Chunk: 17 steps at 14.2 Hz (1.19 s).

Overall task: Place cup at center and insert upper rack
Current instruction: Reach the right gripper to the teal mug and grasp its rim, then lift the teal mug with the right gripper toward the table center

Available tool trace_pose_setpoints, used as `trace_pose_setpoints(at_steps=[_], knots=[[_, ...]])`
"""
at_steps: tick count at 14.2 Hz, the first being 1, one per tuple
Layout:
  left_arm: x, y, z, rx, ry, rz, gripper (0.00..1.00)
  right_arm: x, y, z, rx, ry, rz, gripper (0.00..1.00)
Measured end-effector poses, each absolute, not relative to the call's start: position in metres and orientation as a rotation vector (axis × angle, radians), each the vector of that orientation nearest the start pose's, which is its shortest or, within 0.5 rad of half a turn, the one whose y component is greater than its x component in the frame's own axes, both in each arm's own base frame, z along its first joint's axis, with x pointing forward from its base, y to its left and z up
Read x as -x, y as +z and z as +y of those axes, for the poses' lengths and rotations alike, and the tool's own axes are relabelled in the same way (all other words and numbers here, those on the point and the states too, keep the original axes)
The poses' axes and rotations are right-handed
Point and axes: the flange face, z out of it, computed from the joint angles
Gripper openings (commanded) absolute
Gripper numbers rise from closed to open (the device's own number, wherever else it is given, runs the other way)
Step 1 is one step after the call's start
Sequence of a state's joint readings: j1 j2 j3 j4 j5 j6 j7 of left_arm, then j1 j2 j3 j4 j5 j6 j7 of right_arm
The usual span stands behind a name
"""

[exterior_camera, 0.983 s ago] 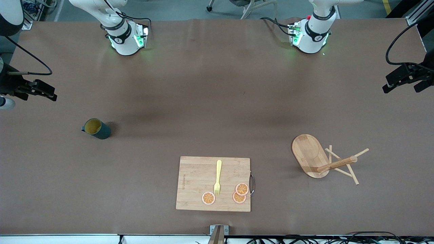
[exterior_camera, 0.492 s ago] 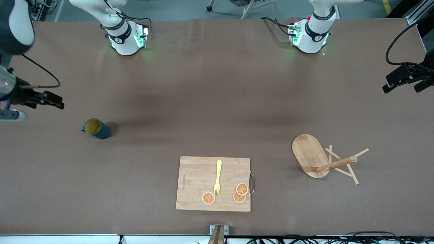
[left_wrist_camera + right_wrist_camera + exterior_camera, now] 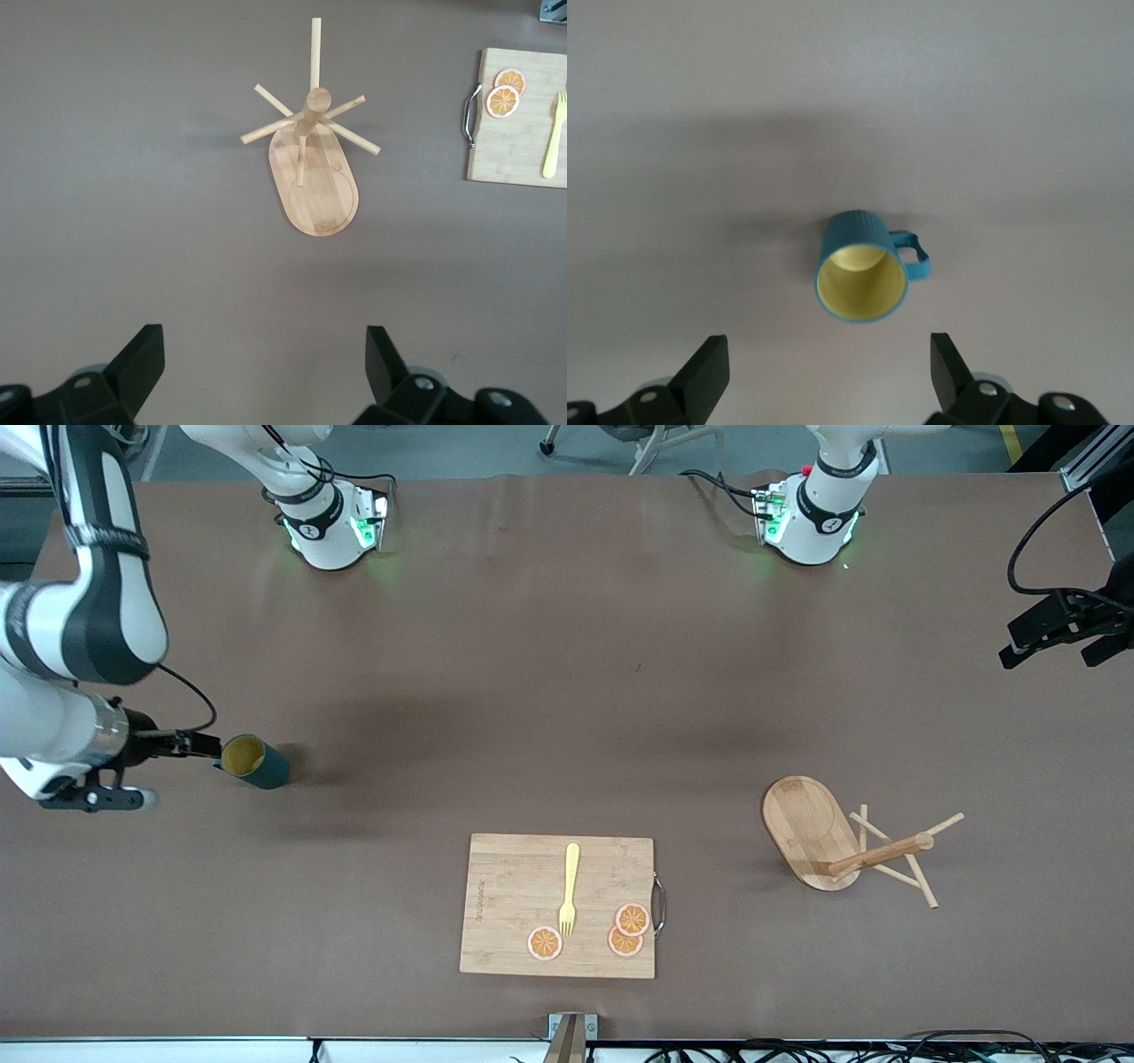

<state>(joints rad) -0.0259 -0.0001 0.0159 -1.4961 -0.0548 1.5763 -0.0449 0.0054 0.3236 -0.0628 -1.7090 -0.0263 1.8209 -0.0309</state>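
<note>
The cup (image 3: 252, 761), dark teal with a yellow inside, stands upright toward the right arm's end of the table. In the right wrist view the cup (image 3: 862, 268) shows its handle to one side. My right gripper (image 3: 199, 745) is open, still well above the cup, and in its wrist view the right gripper (image 3: 828, 367) has nothing between its fingers. The upper rack (image 3: 842, 841), a wooden stand with an oval base, a post and crossing pegs, stands toward the left arm's end. My left gripper (image 3: 1045, 657) waits open at the table's edge. In its wrist view the left gripper (image 3: 264, 354) is well away from the rack (image 3: 314, 168).
A rectangular bamboo cutting board (image 3: 505, 903) lies near the front edge of the table, mid-width. On it are a yellow fork (image 3: 570, 887) and three orange slices (image 3: 631, 919). The two arm bases stand along the table's edge farthest from the front camera.
My right arm has swung in from the table's end and brought its open gripper down toward the cup, still high above it. The left arm, the cup and the rack have not moved.
</note>
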Motion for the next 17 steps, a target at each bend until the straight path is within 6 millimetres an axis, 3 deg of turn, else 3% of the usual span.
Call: trace_pose_setpoints(at_steps=[5,11,12,14,15,17], knots=[[-0.555,0.661,-0.012,3.196,-0.126,-0.052,1.00,-0.622,0.305,-0.018,3.149,0.440,-0.022,1.00],[-0.555,0.661,-0.012,3.196,-0.126,-0.052,1.00,-0.594,0.259,-0.018,3.136,0.518,-0.024,0.96],[-0.555,0.661,-0.012,3.196,-0.126,-0.052,1.00,-0.590,0.255,-0.018,3.133,0.532,-0.024,0.88],[-0.555,0.661,-0.012,3.196,-0.127,-0.052,1.00,-0.587,0.251,-0.018,3.130,0.550,-0.025,0.54],[-0.556,0.661,-0.012,3.196,-0.126,-0.052,1.00,-0.586,0.250,-0.018,3.129,0.553,-0.025,0.48],[-0.556,0.661,-0.011,3.196,-0.127,-0.053,1.00,-0.585,0.249,-0.018,3.130,0.556,-0.015,0.26]])
